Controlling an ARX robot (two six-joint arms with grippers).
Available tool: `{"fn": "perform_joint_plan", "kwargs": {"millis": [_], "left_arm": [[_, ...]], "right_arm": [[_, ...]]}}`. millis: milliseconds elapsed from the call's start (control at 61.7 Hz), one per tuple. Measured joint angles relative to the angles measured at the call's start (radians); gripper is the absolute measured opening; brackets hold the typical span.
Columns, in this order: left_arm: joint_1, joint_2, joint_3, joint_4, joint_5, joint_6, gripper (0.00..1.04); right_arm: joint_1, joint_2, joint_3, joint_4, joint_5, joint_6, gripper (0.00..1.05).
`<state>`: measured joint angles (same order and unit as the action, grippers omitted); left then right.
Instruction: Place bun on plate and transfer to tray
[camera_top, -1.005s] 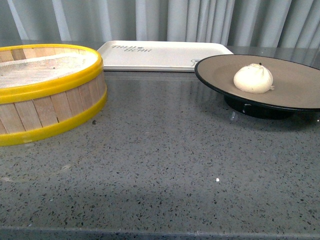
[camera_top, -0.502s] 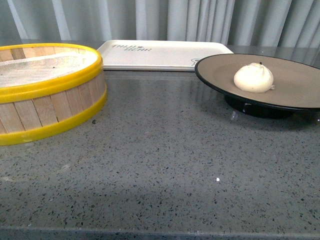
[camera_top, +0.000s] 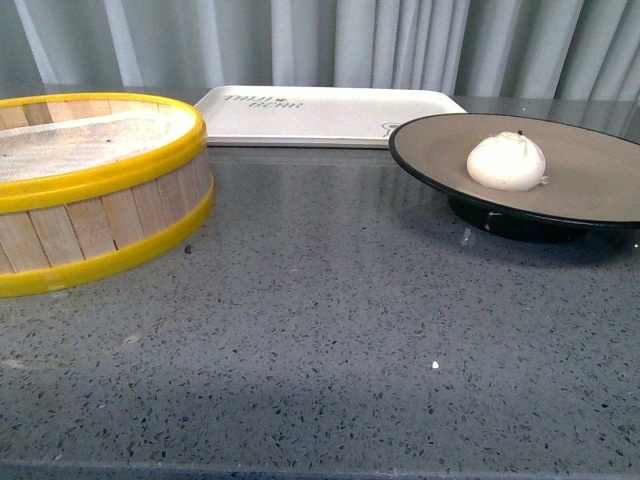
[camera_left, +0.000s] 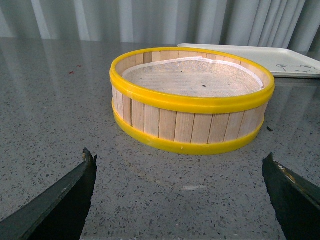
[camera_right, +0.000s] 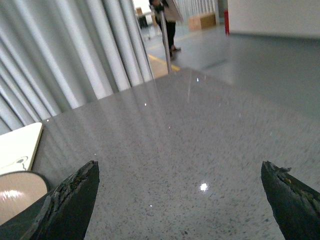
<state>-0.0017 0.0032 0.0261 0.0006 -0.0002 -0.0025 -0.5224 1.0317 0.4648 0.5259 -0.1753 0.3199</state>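
Observation:
The white pleated bun (camera_top: 507, 161) sits on the tan plate with a black rim (camera_top: 420, 163) at the right of the front view. The cream-white tray (camera_top: 320, 112) lies flat behind, between the plate and the steamer basket. Neither arm shows in the front view. My left gripper (camera_left: 180, 162) is open and empty, low over the counter, facing the steamer basket. My right gripper (camera_right: 180, 167) is open and empty over bare counter; an edge of the plate (camera_right: 17, 192) and a corner of the tray (camera_right: 17, 147) show beside one finger.
A yellow-rimmed wooden steamer basket (camera_top: 90, 195) with a white liner stands at the left; it also shows in the left wrist view (camera_left: 192, 97), with the tray (camera_left: 280, 57) behind it. Grey curtains hang behind the speckled grey counter (camera_top: 320, 340).
The front view has shifted slightly; basket, tray, plate and bun sit a little lower in the frame. Nothing on the counter has moved.

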Motion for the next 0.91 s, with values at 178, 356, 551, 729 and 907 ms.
{"fn": "perform_joint_plan", "kwargs": {"millis": [178, 356, 551, 729, 907], "left_arm": [[0.000, 0.000, 0.000, 0.000, 0.000, 0.000, 0.98], [0.000, 0.000, 0.000, 0.000, 0.000, 0.000, 0.98], [0.000, 0.000, 0.000, 0.000, 0.000, 0.000, 0.98], [0.000, 0.000, 0.000, 0.000, 0.000, 0.000, 0.98], [0.000, 0.000, 0.000, 0.000, 0.000, 0.000, 0.98]], "right_arm": [[0.061, 0.340, 0.195, -0.017, -0.105, 0.410, 0.96], [0.170, 0.447, 0.273, -0.046, -0.182, 0.642, 0.96], [0.261, 0.513, 0.300, -0.076, -0.240, 0.777, 0.96], [0.323, 0.529, 0.300, -0.078, -0.267, 0.824, 0.96], [0.372, 0.549, 0.315, -0.076, -0.289, 0.852, 0.96]]}}
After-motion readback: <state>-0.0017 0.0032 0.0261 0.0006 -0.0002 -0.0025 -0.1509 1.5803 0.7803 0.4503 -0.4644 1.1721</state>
